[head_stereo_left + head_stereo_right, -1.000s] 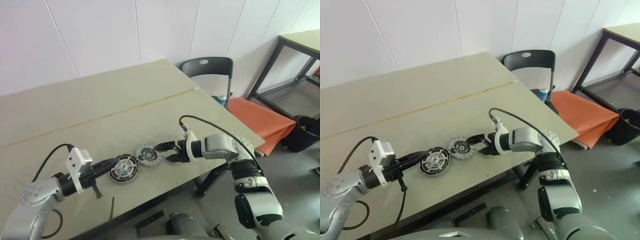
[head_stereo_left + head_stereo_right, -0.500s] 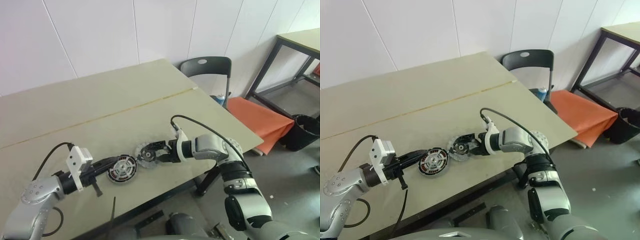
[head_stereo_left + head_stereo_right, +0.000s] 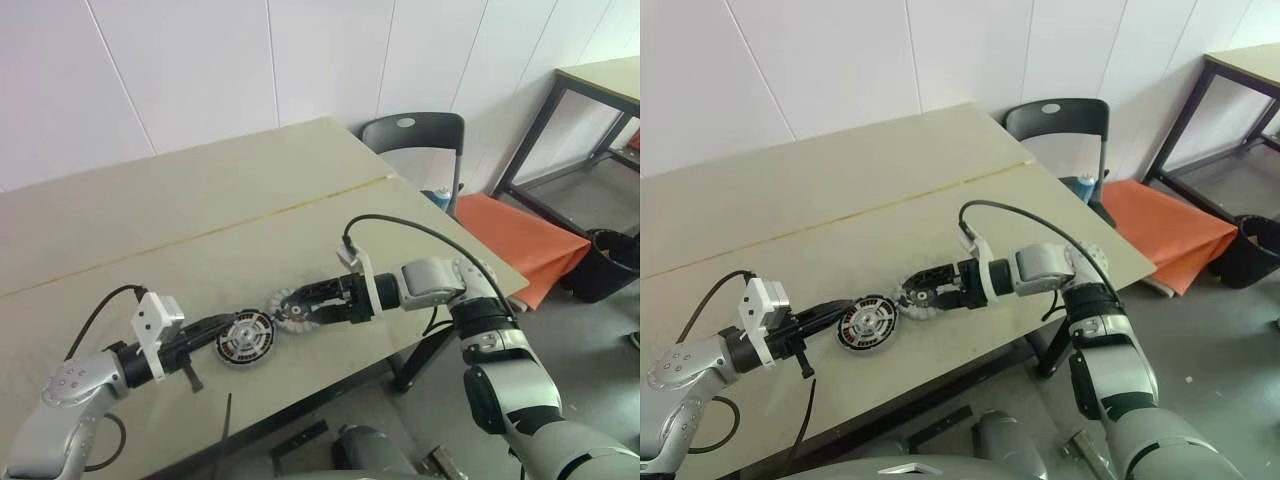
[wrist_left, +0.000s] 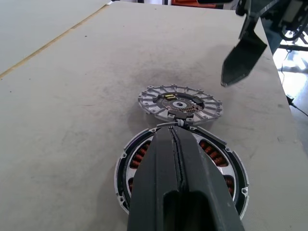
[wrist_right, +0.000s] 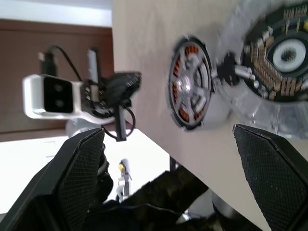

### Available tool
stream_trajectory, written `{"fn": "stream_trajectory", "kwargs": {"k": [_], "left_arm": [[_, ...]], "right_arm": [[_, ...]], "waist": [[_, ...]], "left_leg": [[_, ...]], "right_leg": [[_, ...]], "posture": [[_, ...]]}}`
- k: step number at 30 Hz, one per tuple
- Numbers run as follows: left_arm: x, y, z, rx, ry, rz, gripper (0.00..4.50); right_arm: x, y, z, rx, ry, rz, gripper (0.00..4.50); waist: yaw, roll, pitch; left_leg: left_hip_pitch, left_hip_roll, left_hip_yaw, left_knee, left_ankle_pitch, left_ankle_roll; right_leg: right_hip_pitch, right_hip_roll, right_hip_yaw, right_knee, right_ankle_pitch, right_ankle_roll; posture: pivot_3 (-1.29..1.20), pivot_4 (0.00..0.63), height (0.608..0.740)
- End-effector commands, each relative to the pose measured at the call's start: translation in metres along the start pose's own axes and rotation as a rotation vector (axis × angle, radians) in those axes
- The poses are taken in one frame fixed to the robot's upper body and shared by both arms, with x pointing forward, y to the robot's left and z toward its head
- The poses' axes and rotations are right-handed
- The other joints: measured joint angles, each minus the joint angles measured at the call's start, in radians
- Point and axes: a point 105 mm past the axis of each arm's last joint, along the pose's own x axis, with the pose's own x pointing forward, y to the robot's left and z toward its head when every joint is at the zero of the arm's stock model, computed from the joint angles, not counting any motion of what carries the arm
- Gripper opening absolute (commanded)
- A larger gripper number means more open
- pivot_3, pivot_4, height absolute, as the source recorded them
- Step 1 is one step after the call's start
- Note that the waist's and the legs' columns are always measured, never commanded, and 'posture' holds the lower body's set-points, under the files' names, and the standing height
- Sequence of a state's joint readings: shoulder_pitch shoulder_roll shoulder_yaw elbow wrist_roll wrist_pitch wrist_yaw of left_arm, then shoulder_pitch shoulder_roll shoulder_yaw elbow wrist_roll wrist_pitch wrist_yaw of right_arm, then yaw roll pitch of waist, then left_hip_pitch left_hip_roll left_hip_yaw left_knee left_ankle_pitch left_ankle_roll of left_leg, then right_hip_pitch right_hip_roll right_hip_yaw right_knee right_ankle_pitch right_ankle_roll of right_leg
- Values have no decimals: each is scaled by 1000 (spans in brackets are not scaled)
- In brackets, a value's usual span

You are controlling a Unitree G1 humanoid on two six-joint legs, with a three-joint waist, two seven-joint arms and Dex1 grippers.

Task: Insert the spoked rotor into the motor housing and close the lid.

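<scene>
The motor housing (image 3: 245,343), a round puck with copper windings, lies flat near the front edge of the table (image 3: 200,230). The lid, silvery with a small hub, lies right beside it, rim against rim (image 4: 180,103). My left gripper (image 4: 176,127) is shut and empty, and its fingers lie over the housing (image 4: 216,154) with the tips at its far rim. My right gripper (image 3: 297,303) comes in from the right, open wide, with its fingers just above the lid (image 5: 284,57) and apart from it. The spoked rotor is in the housing.
A pale seam crosses the table behind the parts. A black chair (image 3: 415,140) stands off the table's right end, with an orange sheet (image 3: 515,240), a black bin (image 3: 610,265) and a second table (image 3: 600,85) beyond. A black cable (image 3: 100,310) loops from my left wrist.
My right gripper has swung left and turned at the wrist, so its open fingers now reach over the lid. The left gripper, housing and lid have stayed put.
</scene>
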State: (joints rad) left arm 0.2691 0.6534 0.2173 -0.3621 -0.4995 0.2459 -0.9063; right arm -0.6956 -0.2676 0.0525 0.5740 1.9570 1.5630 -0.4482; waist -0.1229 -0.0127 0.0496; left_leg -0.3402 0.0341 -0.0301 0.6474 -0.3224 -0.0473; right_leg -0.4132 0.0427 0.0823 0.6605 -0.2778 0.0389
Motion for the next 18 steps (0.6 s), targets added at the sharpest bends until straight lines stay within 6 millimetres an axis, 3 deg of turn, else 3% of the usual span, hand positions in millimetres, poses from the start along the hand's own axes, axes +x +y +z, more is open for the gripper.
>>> {"fn": "stream_trajectory", "kwargs": {"k": [1, 6, 18], "left_arm": [[-2, 3, 7, 39, -19, 5, 0], [-3, 3, 6, 38, -14, 7, 0], [-3, 2, 6, 36, -18, 13, 0]], "right_arm": [[1, -2, -7, -14, 13, 2, 4474], [2, -11, -17, -4, 31, -21, 4474], [3, -28, 2, 69, -183, -211, 4474]], "waist": [[1, 1, 1], [-1, 1, 1], [-3, 1, 1]], "left_leg": [[0, 0, 0, 0, 0, 0], [0, 0, 1, 0, 0, 0], [1, 1, 0, 1, 0, 0]], "right_leg": [[0, 0, 0, 0, 0, 0], [0, -1, 0, -1, 0, 0], [1, -1, 0, 0, 0, 0]], "posture": [[0, 0, 740], [0, 0, 740], [0, 0, 740]]}}
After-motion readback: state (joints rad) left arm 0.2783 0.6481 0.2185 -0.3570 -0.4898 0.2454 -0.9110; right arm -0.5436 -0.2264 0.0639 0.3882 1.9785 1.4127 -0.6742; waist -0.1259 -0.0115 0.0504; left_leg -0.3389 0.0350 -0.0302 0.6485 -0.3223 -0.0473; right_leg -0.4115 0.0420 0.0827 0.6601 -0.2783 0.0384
